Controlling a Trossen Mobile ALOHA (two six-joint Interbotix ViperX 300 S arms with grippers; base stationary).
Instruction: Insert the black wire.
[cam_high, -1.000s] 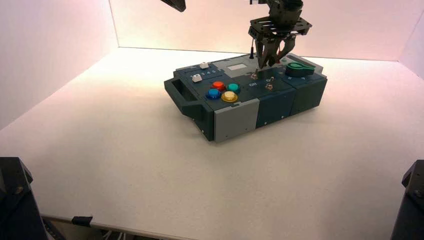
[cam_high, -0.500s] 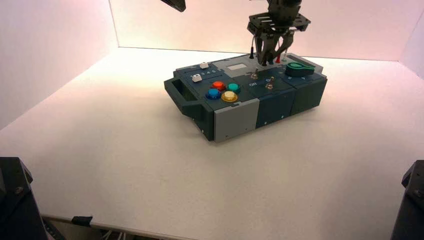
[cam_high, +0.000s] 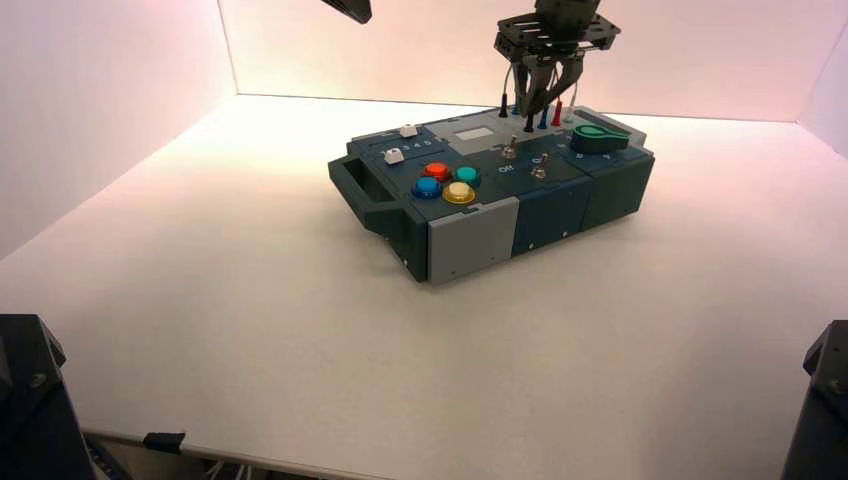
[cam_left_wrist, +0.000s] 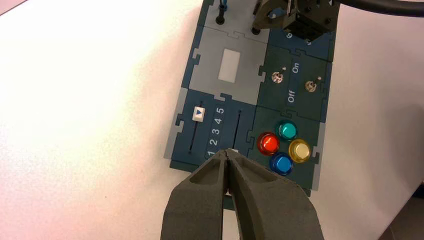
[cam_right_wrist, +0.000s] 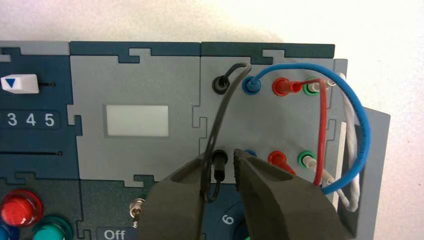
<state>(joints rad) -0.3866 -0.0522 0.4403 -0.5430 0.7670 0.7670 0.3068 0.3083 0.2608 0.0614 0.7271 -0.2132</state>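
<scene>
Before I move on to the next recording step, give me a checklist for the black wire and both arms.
1. Far black plug at its black socket: ok.
2. Near black plug at the near black socket: ok; full depth, cannot tell.
3. Right end effector clear of the near plug for withdrawal: not ok, its fingers stand apart on either side of it.
4. Wire clear of the right fingers: not ok, it passes in front of one.
5. Left end effector out of the way, idle beyond the box's far left: ok.
</scene>
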